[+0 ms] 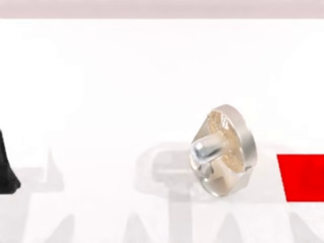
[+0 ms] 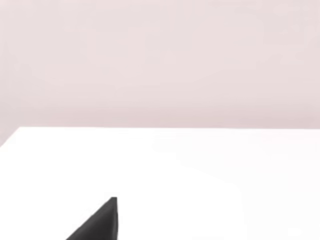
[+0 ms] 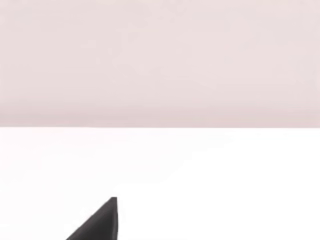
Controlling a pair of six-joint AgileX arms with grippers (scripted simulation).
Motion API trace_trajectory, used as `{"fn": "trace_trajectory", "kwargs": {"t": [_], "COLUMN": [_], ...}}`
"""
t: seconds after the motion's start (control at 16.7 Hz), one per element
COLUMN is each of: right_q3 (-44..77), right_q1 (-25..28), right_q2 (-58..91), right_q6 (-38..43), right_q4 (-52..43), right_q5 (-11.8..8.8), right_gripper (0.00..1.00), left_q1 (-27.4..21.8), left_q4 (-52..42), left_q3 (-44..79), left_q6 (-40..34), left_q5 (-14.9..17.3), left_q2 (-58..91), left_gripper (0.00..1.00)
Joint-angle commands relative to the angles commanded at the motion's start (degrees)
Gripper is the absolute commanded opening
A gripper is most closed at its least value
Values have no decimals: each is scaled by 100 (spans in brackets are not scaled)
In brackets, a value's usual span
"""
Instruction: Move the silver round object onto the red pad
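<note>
**Stock of the table: both arms parked, disc tilted short of the pad**

Left gripper (image 1: 6, 167): a black shape at the top view's 9 o'clock edge, low on the left side; only a sliver of it enters the view; whether its fingers are spread or closed cannot be told; nothing is seen in its hold. In the left wrist view a single dark fingertip (image 2: 102, 222) pokes in over bare white table (image 2: 210, 180); beyond the table edge, a plain pale pink backdrop.

Right gripper: outside the top view; in the right wrist view one dark fingertip (image 3: 102, 222) shows over the same white surface; finger spacing cannot be told; nothing is seen in its hold.

Silver round object (image 1: 224, 151): slightly right of the top view's centre, toward 4 o'clock; well apart from the left gripper; it stands tilted on its thick silver rim, not lying flat; the pale gold speckled inner face turns toward 9 o'clock; the short cylindrical knob (image 1: 204, 147) juts out from that face toward the left.

Red pad (image 1: 302, 177): flat on the table at the 3 to 4 o'clock edge, cut off by the right border; near the disc, on its 3 o'clock side, with a strip of white table between them; not touching; the disc is not on it.

Faint grey shadows (image 1: 162, 169): spread over the table at the disc's 9 o'clock side and along the 6 o'clock edge.
</note>
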Motion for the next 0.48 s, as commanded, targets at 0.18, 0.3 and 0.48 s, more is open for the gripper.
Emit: {"fn": "trace_trajectory", "kwargs": {"t": [0.18, 0.3, 0.48], "right_q3": [54, 331, 1178], "right_q1": [25, 145, 459], "right_q2": [57, 354, 1253], "right_q6": [2, 18, 86], "right_q4": [-56, -345, -1188], "right_q5": [-2, -3, 6], "right_gripper": [100, 100, 100], "left_q1": [0, 0, 0], "left_q4": [0, 0, 0], "left_q3": [0, 0, 0], "left_q6": [0, 0, 0], "left_q5": [0, 0, 0], "left_q2": [0, 0, 0], "left_gripper": [100, 100, 100]}}
